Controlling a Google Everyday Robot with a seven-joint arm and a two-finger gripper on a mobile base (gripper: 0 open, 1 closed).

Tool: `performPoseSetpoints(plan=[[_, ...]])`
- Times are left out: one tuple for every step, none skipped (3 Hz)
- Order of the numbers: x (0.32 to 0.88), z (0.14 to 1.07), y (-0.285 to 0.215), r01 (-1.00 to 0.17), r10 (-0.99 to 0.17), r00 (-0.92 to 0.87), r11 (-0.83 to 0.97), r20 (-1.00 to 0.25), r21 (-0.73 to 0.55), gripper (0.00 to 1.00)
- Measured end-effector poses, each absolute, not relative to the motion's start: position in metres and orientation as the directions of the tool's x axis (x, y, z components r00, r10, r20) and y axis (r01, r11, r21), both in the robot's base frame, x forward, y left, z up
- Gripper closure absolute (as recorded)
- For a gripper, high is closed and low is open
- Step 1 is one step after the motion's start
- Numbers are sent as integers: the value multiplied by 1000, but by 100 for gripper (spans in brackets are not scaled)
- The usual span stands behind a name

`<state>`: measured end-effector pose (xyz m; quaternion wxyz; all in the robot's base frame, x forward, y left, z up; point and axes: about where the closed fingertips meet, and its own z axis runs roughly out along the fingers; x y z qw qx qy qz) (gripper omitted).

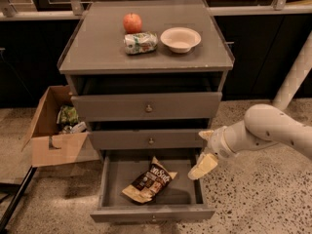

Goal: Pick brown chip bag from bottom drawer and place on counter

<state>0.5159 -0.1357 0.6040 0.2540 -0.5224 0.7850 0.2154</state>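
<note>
The brown chip bag (148,180) lies flat in the open bottom drawer (151,211), dark with tan ends and white lettering, slightly left of the middle. My gripper (204,151) hangs at the drawer's right edge, above its right wall and to the right of the bag, without touching it. Its cream fingers (203,166) are spread apart and empty. The counter (92,43) is the grey cabinet top above.
On the counter stand a red apple (132,22), a green-and-white packet (141,42) and a white bowl (180,39). The two upper drawers (146,106) stand slightly ajar. An open cardboard box (51,128) with items sits on the floor to the left.
</note>
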Motion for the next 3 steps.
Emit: performPoseSetpoints(plan=[[524,560,-126,-914,-671,-361,392,-647,104,0],[530,503,-106,-913,-643,-384,370,-663,171,0],[531,469,-93,-912,-638,-401,346,-657,220,0]])
